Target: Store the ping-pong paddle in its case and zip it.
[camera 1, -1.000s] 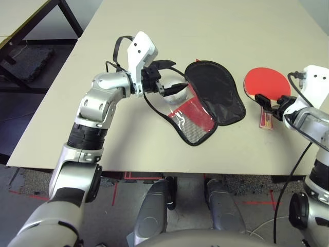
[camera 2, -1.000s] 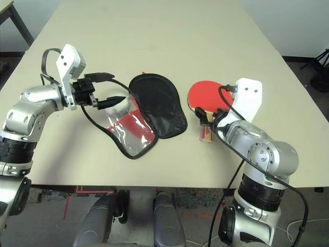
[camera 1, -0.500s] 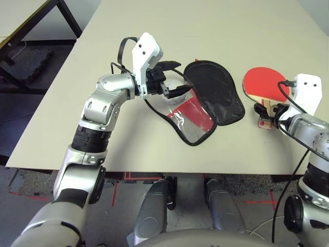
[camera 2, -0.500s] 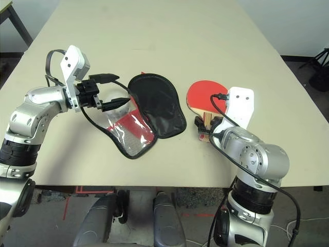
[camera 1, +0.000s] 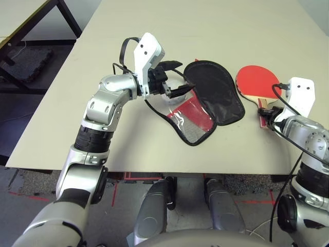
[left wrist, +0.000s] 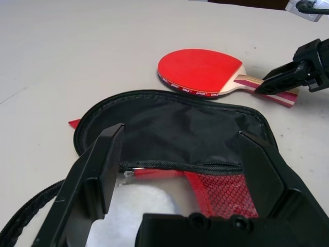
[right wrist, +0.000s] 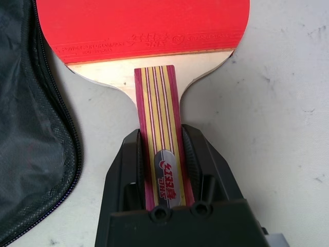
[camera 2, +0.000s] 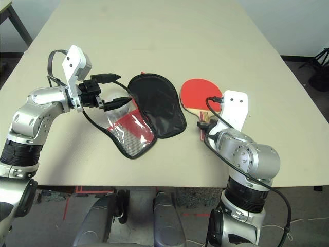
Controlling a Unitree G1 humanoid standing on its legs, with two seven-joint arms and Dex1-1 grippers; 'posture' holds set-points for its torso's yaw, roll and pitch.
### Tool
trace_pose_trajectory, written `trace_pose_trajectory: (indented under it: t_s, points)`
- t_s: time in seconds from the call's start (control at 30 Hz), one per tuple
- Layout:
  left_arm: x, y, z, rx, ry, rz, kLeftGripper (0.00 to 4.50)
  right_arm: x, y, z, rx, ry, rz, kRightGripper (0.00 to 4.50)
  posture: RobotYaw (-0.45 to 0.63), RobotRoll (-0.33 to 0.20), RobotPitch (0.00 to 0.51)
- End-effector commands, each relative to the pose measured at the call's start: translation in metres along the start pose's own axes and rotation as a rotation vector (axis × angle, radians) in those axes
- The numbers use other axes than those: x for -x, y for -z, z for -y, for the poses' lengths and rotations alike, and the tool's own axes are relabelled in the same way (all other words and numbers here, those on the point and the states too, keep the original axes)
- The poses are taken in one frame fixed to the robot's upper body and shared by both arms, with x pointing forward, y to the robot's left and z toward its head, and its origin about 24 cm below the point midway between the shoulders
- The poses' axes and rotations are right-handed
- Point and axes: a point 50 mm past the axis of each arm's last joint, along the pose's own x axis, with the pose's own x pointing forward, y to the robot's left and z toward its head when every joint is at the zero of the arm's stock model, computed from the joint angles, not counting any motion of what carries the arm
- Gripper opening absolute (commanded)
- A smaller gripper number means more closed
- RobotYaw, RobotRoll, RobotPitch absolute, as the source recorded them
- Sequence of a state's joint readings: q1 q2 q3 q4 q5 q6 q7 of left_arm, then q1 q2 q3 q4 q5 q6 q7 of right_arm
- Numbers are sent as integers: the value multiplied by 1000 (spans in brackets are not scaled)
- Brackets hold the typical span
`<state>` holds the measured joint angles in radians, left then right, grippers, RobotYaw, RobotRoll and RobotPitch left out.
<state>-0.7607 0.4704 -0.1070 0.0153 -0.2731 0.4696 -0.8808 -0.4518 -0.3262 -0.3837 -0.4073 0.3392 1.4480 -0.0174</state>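
Observation:
The ping-pong paddle (camera 1: 257,81) lies on the table to the right of the case, its red face (right wrist: 144,23) pointing away from me. My right gripper (right wrist: 159,141) is shut on its striped wooden handle (right wrist: 157,103). The case (camera 1: 216,92) lies unzipped and spread flat, with the black lining up and the red mesh pocket flap (camera 1: 191,117) nearer me. My left gripper (camera 1: 180,78) hovers open just above the case's left edge, nothing between its fingers. In the left wrist view the case (left wrist: 180,128) lies straight ahead, with the paddle (left wrist: 200,69) beyond it.
A whitish fuzzy ball (left wrist: 139,206) sits at the case's left edge under my left gripper. The beige table (camera 1: 154,31) stretches bare behind the case. Its front edge runs close below the pocket flap. Another table (camera 1: 20,20) stands off to the far left.
My right gripper has closed on the handle and slid the paddle left, closer to the case. My left gripper has shifted slightly right over the case's edge.

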Motion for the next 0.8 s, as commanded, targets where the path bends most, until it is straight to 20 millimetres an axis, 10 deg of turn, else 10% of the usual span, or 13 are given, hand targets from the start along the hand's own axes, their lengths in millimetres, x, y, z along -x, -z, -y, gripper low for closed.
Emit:
trace_pose_trajectory:
  t_s: [0.03,0.33,0.8]
  points:
    - [0,3,4,3,14,-24,4500,-2,-2,6,11,35,10,1110,-64,0,217]
    - [0,5,3,13,6,-24,4500,5,-52,12,92,46,271,1110,-67,0,216]
    - [-2,5,0,8,9,-30,4500,3,-41,-55,296,-396,140,1110,-79,0,209]
